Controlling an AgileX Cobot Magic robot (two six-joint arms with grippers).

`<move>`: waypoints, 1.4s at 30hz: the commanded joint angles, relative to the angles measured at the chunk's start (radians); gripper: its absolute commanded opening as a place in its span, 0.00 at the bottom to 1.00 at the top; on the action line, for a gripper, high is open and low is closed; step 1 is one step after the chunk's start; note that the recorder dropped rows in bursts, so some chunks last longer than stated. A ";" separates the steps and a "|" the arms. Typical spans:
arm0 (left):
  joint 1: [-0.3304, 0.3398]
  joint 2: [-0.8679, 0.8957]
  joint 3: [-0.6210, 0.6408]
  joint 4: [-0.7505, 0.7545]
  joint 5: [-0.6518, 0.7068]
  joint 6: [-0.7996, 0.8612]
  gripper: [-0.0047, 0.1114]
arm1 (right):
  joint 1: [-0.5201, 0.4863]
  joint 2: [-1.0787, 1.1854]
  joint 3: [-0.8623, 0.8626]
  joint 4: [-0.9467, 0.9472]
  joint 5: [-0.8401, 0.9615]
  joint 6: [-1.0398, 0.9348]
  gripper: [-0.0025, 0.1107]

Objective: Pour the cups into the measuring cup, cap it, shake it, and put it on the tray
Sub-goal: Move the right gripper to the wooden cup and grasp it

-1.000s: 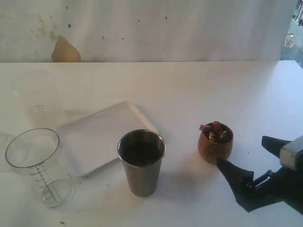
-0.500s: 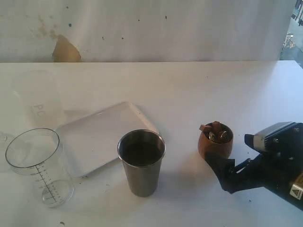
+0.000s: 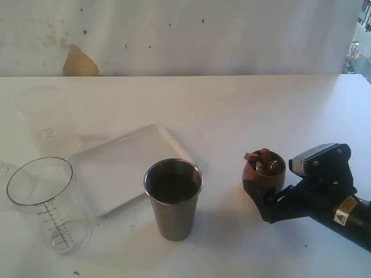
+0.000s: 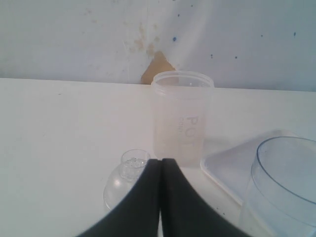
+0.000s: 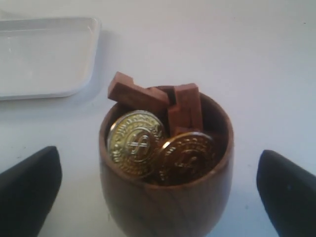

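Wooden cup, holding gold coins and brown blocks, stands right of the steel tumbler on the worktop, flanked by the spread fingers of the right gripper, apparently aligned for grasping; the left gripper is clenched, empty.

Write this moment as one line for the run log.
step: pre-grasp | right jaws: open, flanking wooden cup | left jaws: shut, empty | wooden cup: upright, coins inside | measuring cup: empty, uncapped
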 commanded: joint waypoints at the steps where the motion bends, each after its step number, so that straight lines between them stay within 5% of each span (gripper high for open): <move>1: -0.005 -0.005 0.005 -0.005 0.000 0.001 0.04 | 0.000 0.064 -0.050 0.004 -0.016 -0.014 0.94; 22: -0.005 -0.005 0.005 -0.005 0.000 0.001 0.04 | 0.000 0.214 -0.152 0.004 -0.067 -0.040 0.92; 28: -0.005 -0.005 0.005 -0.005 0.000 0.001 0.04 | 0.000 0.227 -0.164 0.004 -0.059 -0.040 0.67; 36: -0.005 -0.005 0.005 -0.005 0.000 0.001 0.04 | 0.000 0.227 -0.164 -0.022 -0.001 0.023 0.05; 42: -0.005 -0.005 0.005 -0.005 0.000 0.001 0.04 | 0.000 0.148 -0.164 -0.082 0.011 0.120 0.02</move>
